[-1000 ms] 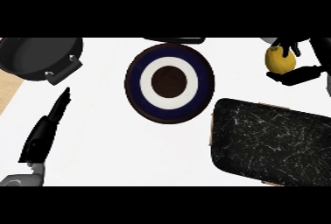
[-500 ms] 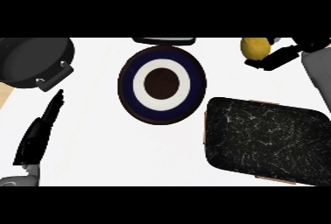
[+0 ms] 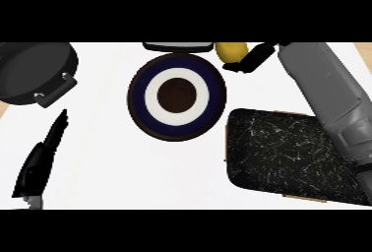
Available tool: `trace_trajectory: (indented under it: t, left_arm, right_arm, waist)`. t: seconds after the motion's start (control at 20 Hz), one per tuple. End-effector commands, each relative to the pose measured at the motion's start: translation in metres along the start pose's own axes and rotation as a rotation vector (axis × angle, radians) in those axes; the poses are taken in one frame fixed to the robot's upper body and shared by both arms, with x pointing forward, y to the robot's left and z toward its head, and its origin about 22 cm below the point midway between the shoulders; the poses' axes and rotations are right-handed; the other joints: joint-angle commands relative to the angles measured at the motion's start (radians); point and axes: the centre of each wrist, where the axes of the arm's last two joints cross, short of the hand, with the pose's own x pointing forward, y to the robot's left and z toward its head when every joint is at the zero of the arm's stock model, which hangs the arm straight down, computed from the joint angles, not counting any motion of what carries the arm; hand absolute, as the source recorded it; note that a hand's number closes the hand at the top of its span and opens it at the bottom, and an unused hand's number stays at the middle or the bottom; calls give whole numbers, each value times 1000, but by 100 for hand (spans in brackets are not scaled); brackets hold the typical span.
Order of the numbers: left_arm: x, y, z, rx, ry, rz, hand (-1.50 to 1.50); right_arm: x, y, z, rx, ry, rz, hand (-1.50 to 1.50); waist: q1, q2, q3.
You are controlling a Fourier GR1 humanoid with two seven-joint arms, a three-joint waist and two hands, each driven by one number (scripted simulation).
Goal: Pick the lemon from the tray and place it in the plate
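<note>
While the right hand [image 3: 251, 58] curls round the lemon [image 3: 231, 50] beside the plate [image 3: 176, 96], the left hand [image 3: 38, 162] rests straight-fingered; the fruit looks light, firm, rounded and likely slippery, best cupped round its middle.

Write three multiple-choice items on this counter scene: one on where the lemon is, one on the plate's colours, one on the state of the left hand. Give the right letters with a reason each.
1. Where is the lemon?
A. On the tray
B. In the right hand, at the plate's upper right rim
C. In the pot

2. Which colours does the plate show?
A. Dark blue rim, white ring, dark centre
B. Plain red
C. Green with yellow dots

3. What is the left hand doing?
A. Holding the lemon
B. Gripping the pot's handle
C. Open and holding nothing, at the lower left

Answers:
1 B: the right hand curls round the lemon, away from the dark tray.
2 A: the plate's rings show those colours.
3 C: its fingers are straight, apart from the pot.
</note>
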Motion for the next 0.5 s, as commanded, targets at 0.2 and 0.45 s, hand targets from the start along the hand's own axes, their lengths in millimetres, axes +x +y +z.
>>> trace_trajectory:
  t: [0.2, 0.45]
  left_arm:
    - [-2, 13, -1, 24, 4, 6, 0]
    - [1, 11, 3, 0, -13, 6, 0]
  right_arm:
    - [21, 67, -51, 177, 30, 16, 150]
    - [9, 113, -46, 220, 57, 2, 150]
  waist:
    - [-18, -5, -1]
    - [0, 3, 0]
